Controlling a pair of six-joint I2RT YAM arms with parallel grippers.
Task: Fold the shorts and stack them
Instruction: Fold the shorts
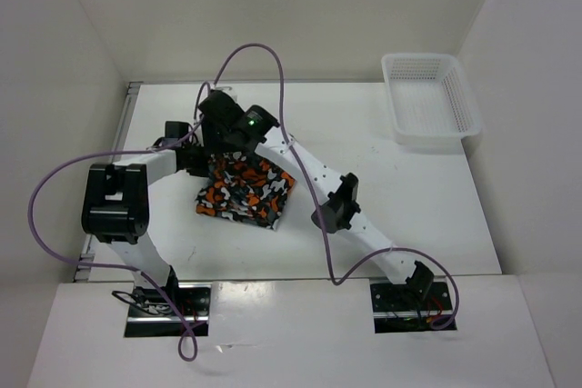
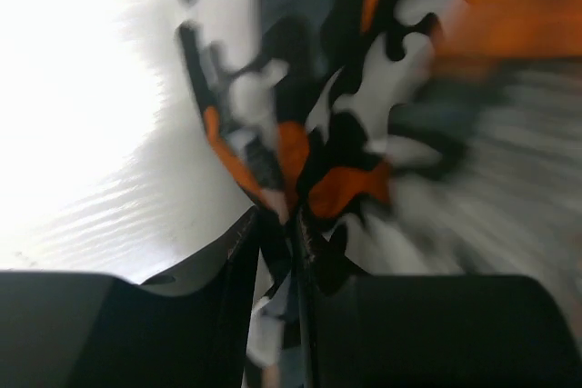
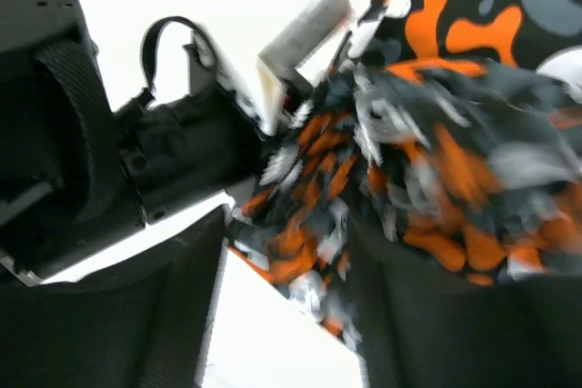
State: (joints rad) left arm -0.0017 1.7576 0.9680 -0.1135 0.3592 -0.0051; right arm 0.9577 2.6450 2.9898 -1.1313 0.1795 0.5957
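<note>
Your left pincer [image 2: 280,243] nips only a thin edge of shorts [image 2: 364,88] between its tips; right pincer [image 3: 291,261] grip unreadable, so pull unevenly and the cloth could slip.

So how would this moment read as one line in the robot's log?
left gripper: shut on shorts edge | right gripper: beside it, grip unclear | shorts: lying on table

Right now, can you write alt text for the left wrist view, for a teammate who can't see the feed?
The left end effector, dark and closed at the bottom edge, pinches a fold of the orange, white, grey and black shorts. Blurred fabric fills the centre and right; the bright white table shows at left.
</note>
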